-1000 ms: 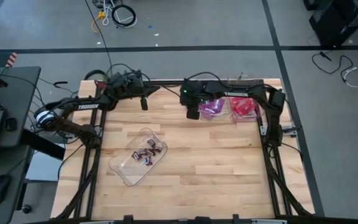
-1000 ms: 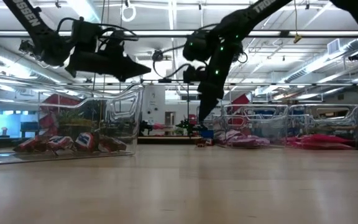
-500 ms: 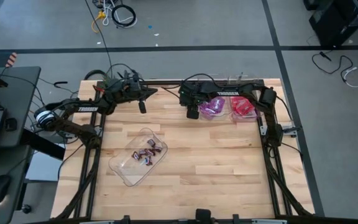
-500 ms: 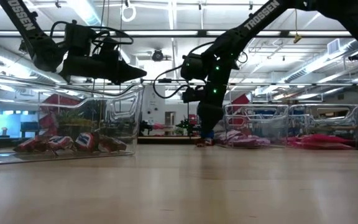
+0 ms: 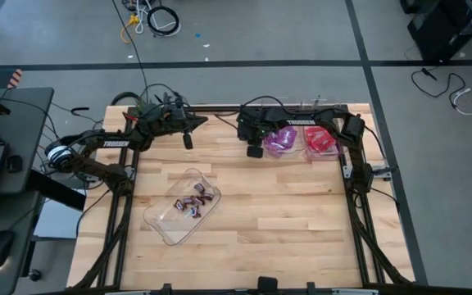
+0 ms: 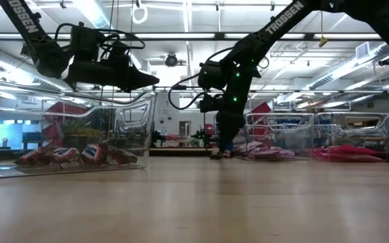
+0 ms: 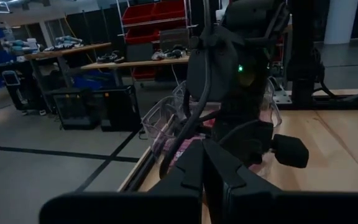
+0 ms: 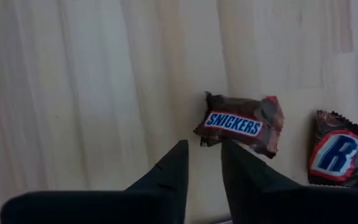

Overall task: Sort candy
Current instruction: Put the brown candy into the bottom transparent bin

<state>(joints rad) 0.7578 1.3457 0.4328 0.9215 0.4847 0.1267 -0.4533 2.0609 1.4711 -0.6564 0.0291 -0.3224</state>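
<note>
My right gripper [image 8: 202, 146] is low over the wood table at its far middle [image 5: 254, 150], fingers pointing down and slightly open. Its tips stand at the near corner of a dark brown Snickers piece [image 8: 241, 125] lying flat on the table. A second dark piece with a red-and-blue label [image 8: 339, 151] lies beside it. My left gripper [image 5: 188, 136] hangs shut and empty above the far left of the table; it also shows in the low view [image 6: 152, 78]. Purple packets fill one clear tray [image 5: 281, 142] and red packets another [image 5: 321, 141]. My right gripper comes from above, and its fingertips [image 8: 227, 149] stand at the Snickers piece's corner [image 8: 204, 138]. I cannot tell whether they touch it. The piece lies flat on the table.
A clear plastic tray [image 5: 164, 227] lies slanted at the table's left middle, with several brown wrapped pieces [image 5: 197, 201] in it. The two far trays stand side by side just right of my right gripper. Bare wood spreads over the near and right parts of the table.
My right gripper has gone down from above the table to just over its surface beside the purple tray, and has kept there for the last half second.
</note>
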